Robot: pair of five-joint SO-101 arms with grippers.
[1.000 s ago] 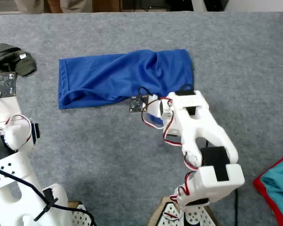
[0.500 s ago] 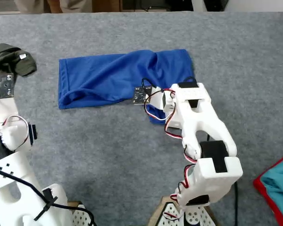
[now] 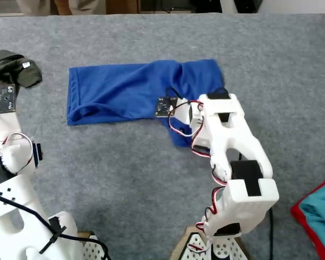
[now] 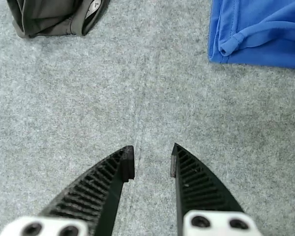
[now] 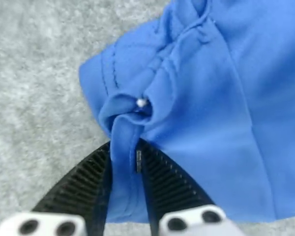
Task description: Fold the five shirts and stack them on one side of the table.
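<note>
Right gripper [image 5: 124, 145]: clamped on the blue shirt [image 5: 211, 98], with a rolled fold of its hem squeezed between the two black ribbed fingers [image 5: 162, 172].
Grip spot: just below a small white stud [image 5: 141, 103] at the bunched corner, cloth puckering around the pinch.
Blue shirt, high view [image 3: 124, 89]: stretched sideways across the far middle of the table [image 3: 124, 179], rumpled, with one flap pulled toward the near side under the right arm [image 3: 227, 141].
Left gripper [image 4: 152, 147]: fingers spread apart with nothing between them, hovering over bare gray table.
Left arm [image 3: 13, 184]: parked at the near left corner, well apart from the blue shirt's left end.
Blue shirt, left wrist view [image 4: 260, 29]: its folded end lies off to one side, clear of the fingers.
Dark shirt [image 3: 13, 67]: bunched in a heap at the far left edge of the table, apart from the blue one; the left wrist view [image 4: 49, 14] shows a pale tag on it.
Teal shirt [image 3: 320, 211]: at the near right edge, with a red border [image 3: 305, 221] around it; can't tell what the red piece is.
</note>
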